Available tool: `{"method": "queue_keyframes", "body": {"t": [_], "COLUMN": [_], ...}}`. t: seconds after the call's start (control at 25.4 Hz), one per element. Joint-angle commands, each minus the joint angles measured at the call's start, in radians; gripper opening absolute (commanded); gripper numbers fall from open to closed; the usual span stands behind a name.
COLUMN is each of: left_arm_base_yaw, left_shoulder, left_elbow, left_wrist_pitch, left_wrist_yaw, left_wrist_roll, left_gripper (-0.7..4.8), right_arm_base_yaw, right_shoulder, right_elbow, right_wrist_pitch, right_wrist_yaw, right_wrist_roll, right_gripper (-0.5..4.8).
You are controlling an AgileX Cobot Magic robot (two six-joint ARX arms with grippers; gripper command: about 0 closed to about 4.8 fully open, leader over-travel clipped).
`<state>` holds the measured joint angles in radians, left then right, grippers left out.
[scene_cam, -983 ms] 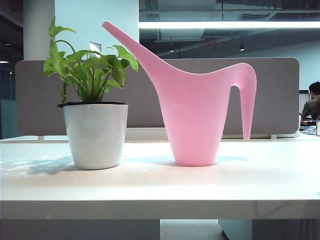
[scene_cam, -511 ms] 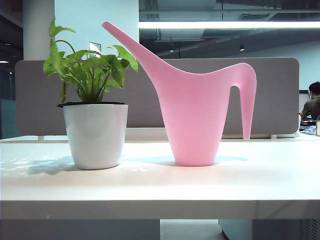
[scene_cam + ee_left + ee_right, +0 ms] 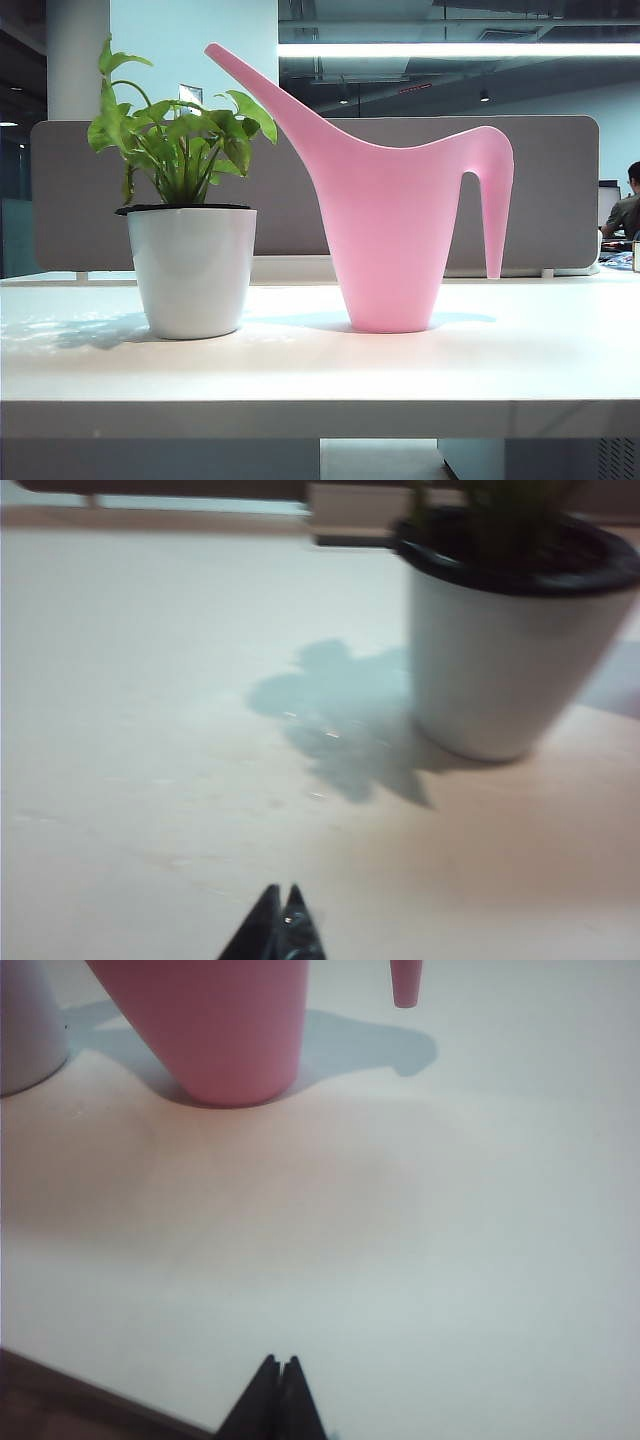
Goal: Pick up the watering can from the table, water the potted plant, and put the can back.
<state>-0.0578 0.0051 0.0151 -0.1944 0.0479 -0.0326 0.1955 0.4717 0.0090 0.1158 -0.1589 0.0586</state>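
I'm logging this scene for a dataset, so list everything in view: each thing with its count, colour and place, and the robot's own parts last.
can: one, pink, upright on the table, right of the plant, spout toward its leaves.
plant: one, green leaves in a white pot with a black rim, left on the table.
table: one, white, under both.
partition: one, grey, behind the table.
person: one, partly seen at the far right edge, in the background.
ceiling light: one, white strip, overhead.
left pincer: one, black, shut, low over the table before the plant.
right pincer: one, black, shut, near the table's front edge before the can.
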Motion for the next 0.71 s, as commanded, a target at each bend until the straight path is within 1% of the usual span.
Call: {"method": "queue_keyframes", "body": {"t": [0.04,0.16,0.31,0.71], "left_arm_base_yaw": [0.092,0.122,0.119,0.032], "left_shoulder": [0.002,0.002,0.002,0.002], "left_elbow": [-0.005,-0.006,-0.006,-0.006], "left_wrist_pitch": [0.012,0.013,0.013,0.013], "left_wrist_yaw": [0.000,-0.008,-0.006,-0.005], "left_wrist_roll": [0.018,0.018,0.018,0.018], "left_gripper": [0.03,0.03,0.03,0.03], "right_arm_base_yaw": [0.000,0.000,0.000,-0.001], "right_shoulder": [-0.001,-0.001,-0.001,-0.001], "right_elbow": [-0.001,-0.001,-0.001,-0.001], "right_wrist_pitch": [0.009,0.008,0.008,0.008], "right_wrist_yaw": [0.002,0.001,0.001,0.001], "right_wrist_roll": [0.001,0.001,0.001,0.001], "right_gripper": [-0.05,-0.05,-0.05,-0.05]}}
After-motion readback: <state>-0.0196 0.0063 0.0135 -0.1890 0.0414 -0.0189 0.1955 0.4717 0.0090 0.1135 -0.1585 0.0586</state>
